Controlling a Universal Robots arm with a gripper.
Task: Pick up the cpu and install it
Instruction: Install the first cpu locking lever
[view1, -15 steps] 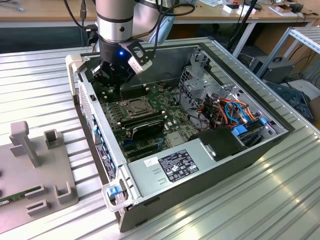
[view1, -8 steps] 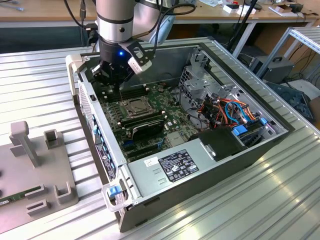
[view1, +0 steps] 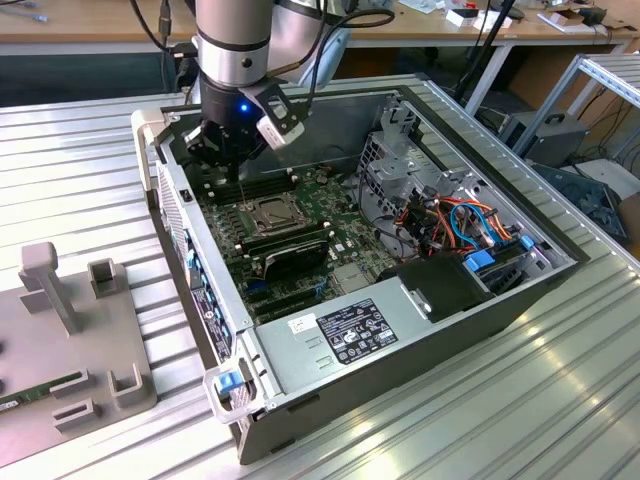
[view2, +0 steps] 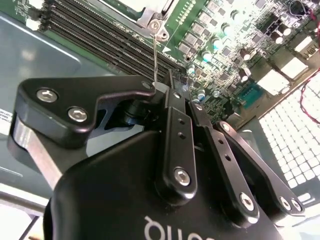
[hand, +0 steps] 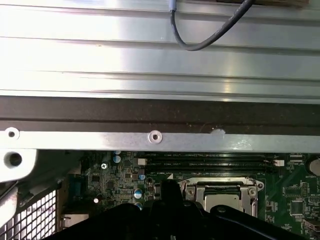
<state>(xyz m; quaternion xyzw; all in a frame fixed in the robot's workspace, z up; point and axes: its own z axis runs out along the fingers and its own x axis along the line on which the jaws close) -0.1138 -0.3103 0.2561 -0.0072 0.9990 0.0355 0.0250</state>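
Observation:
My gripper (view1: 236, 160) hangs inside the open computer case (view1: 560, 265), just behind the square socket (view1: 268, 213) on the green motherboard (view1: 335, 245). In the second wrist view its black fingers (view2: 172, 115) meet at the gripper's tip (view2: 175, 90), shut on the end of a thin upright metal lever (view2: 156, 55) that rises from the socket's corner. The lever (view1: 239, 185) also shows as a fine line in the exterior view. Inside the socket's shiny frame (hand: 222, 187) lies a dull grey flat surface that looks like the cpu (hand: 220, 200).
Black memory slots (hand: 210, 161) run between the socket and the case's metal wall (hand: 155, 140). A power supply (view1: 350, 335) fills the case's near side, with a drive cage and coloured cables (view1: 460, 220) on the exterior view's right. A grey fixture (view1: 70, 340) sits outside at the left.

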